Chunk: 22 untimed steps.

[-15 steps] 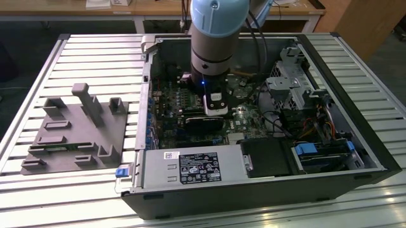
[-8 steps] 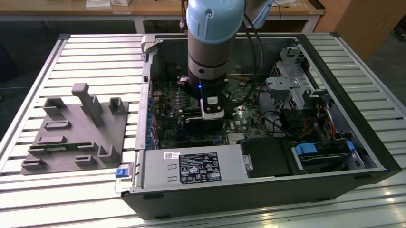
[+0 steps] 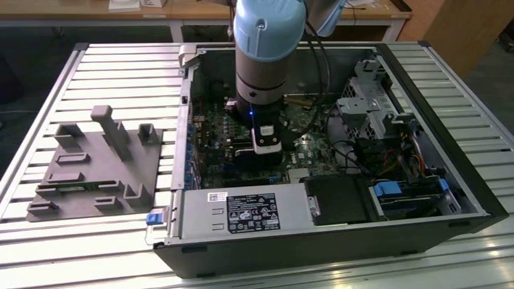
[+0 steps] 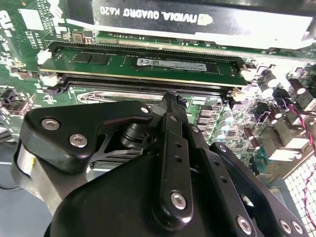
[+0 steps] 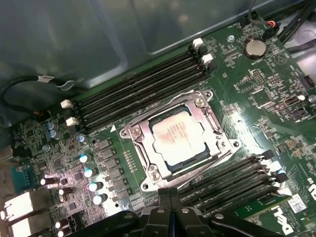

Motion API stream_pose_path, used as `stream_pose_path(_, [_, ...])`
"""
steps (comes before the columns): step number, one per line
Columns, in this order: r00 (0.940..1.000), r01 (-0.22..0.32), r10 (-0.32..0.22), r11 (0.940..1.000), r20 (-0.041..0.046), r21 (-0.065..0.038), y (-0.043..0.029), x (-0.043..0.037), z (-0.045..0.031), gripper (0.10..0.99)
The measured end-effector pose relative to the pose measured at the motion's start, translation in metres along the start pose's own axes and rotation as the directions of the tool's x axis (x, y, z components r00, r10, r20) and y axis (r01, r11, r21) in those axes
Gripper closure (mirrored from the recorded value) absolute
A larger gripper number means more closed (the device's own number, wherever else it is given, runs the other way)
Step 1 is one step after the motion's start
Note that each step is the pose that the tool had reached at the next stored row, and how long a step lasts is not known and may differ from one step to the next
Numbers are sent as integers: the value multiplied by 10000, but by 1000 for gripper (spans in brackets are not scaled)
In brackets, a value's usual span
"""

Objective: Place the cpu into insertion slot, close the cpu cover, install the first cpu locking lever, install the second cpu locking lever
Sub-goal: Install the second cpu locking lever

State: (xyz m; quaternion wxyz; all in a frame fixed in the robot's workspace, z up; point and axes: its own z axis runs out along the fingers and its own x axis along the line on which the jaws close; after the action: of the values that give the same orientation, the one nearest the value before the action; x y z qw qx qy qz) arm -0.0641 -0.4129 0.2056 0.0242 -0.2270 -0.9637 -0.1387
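Black linkage of my hand (image 4: 173, 106) sits low over the motherboard, fingers pressed together with nothing between them as far as I can see, tip just beside the memory slots (image 4: 148, 84). I judge it hangs close above the socket because that is where the work is. In the first wrist view the cpu (image 5: 177, 138) lies flat inside the insertion slot (image 5: 144, 140), and the cpu cover (image 5: 200, 106) looks folded down around it, chip face showing through its window. Levers: cannot tell if latched. Everything sits inside the open computer case (image 3: 449, 174), which lies on the slatted bench (image 3: 120, 66); grey fixture block (image 3: 92, 168) alongside.
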Motion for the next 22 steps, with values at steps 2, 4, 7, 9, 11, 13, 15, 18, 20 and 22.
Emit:
stream_pose_path(2, [10000, 36, -36, 10000, -36, -48, -4, 1, 15, 980])
stream_pose_path(4, [10000, 69, -70, 9999, -70, -96, -6, 3, 26, 980])
stream_pose_path(7, [9999, 106, -107, 9999, -103, -137, -10, 13, 42, 980])
stream_pose_path(9, [9999, 121, -123, 9998, -114, -149, -18, 27, 52, 980])
stream_pose_path(11, [9998, 132, -134, 9998, -120, -158, -25, 41, 61, 980])
stream_pose_path(13, [9998, 142, -144, 9998, -123, -155, -27, 50, 72, 980])
stream_pose_path(15, [9998, 150, -152, 9998, -128, -159, -30, 57, 84, 980])
stream_pose_path(18, [9998, 163, -165, 9997, -137, -168, -34, 60, 96, 980])
stream_pose_path(20, [9997, 172, -174, 9997, -146, -178, -35, 60, 103, 980])
stream_pose_path(22, [9997, 182, -185, 9997, -152, -182, -32, 61, 108, 980])
